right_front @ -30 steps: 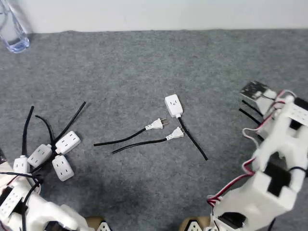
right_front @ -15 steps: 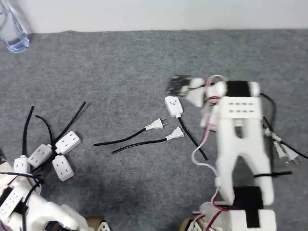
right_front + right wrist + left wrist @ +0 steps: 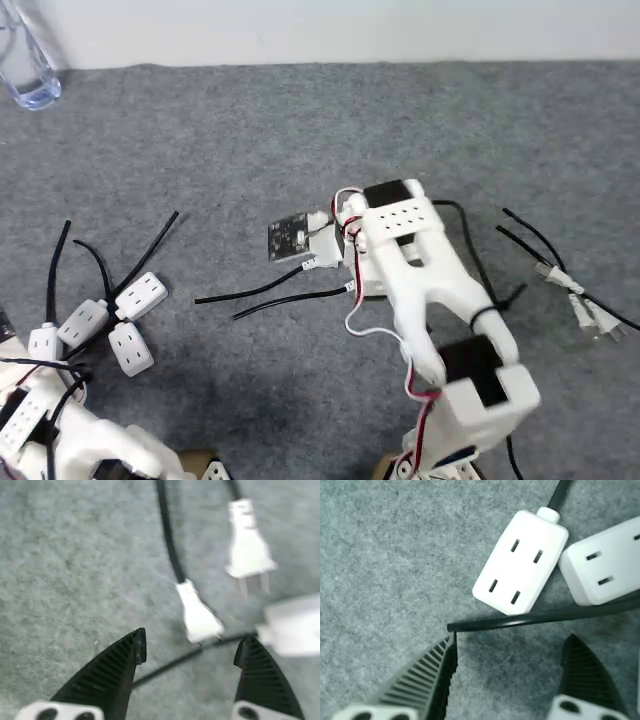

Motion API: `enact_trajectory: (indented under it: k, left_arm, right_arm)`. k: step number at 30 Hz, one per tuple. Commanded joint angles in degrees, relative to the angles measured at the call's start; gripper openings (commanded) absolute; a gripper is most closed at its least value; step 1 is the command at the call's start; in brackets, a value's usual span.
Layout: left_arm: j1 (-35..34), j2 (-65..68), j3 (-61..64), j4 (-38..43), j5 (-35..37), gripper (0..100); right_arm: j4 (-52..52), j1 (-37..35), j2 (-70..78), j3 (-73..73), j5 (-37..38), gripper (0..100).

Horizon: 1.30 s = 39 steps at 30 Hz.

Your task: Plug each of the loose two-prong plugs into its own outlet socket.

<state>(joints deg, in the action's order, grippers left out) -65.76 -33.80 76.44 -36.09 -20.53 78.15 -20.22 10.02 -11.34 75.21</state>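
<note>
- Right gripper [image 3: 192, 640]: wide open, holding nothing. Swung in within the last second from the far right of the desk [image 3: 250, 130] to a hover over its middle.
- Straight between its jaws: near plug [image 3: 200, 617], white, lying flat, prong end closest to the gripper, black cord trailing away.
- Just beyond that: second plug [image 3: 248, 545], apart from the first, prongs pointing back toward the gripper.
- Beside one jaw: corner of a white outlet socket [image 3: 295, 630], near the first plug's prongs, with a thin black cord crossing under the fingertips.
- Plugs and socket lying as before the swing; only the arm displaced.
- Read as approach still under way and grasp not yet begun. Judged next: lowering and closing on the near plug's body. No plug seated so far.
- Left gripper [image 3: 512, 645]: likewise open and empty, low over the desk. Cut end of a black cable [image 3: 520, 620] just ahead of its fingertips; past it, a four-slot socket [image 3: 520, 562] with a neighbouring socket [image 3: 602, 572] just beside.
- Well off to the right arm's far side: spare plugs [image 3: 585, 312], untouched.
</note>
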Motion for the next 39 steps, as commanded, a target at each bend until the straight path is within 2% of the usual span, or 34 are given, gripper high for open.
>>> enact_trajectory:
  k: [1, 11, 13, 16, 18, 21, 25, 31, 35, 39]
  left_arm:
    - [0.09, -1.23, -0.13, 1.05, -0.53, 32]
    - [0.18, -1.23, -0.13, 1.14, -0.53, 32]
    - [0.18, -1.23, -0.13, 1.14, -0.53, 32]
    - [0.18, -1.23, -0.13, 1.14, -0.53, 32]
    - [0.18, -1.23, -0.13, 1.14, -0.53, 32]
    - [0.18, -1.23, -0.13, 1.14, -0.53, 32]
    - [0.18, -1.23, -0.13, 1.14, -0.53, 32]
    - [0.18, -1.23, -0.13, 1.14, -0.53, 32]
    - [0.18, -1.23, -0.13, 1.14, -0.53, 32]
    - [0.18, -1.23, -0.13, 1.14, -0.53, 32]
  right_arm:
    - [-0.22, 1.36, 4.18, 5.36, 3.43, 27.3]
    - [-0.22, 2.33, 18.07, 14.68, 4.92, 26.5]
    - [-0.13, 3.30, 20.88, 16.35, 4.66, 19.1]
    - [2.68, 4.09, 22.81, 19.34, 4.57, 0.0]
    - [4.53, 5.14, 22.99, 20.31, 4.75, 4.9]
    - [5.85, 6.81, 21.93, 20.75, 4.75, 0.6]
    - [11.74, 6.99, 16.40, 21.54, 4.75, 0.9]
    - [17.19, 9.98, -1.89, 21.54, 4.40, 0.9]
    - [16.92, 17.54, -11.56, 21.27, 4.48, 0.9]
    - [14.90, 27.56, -14.37, 21.45, 4.75, 0.9]
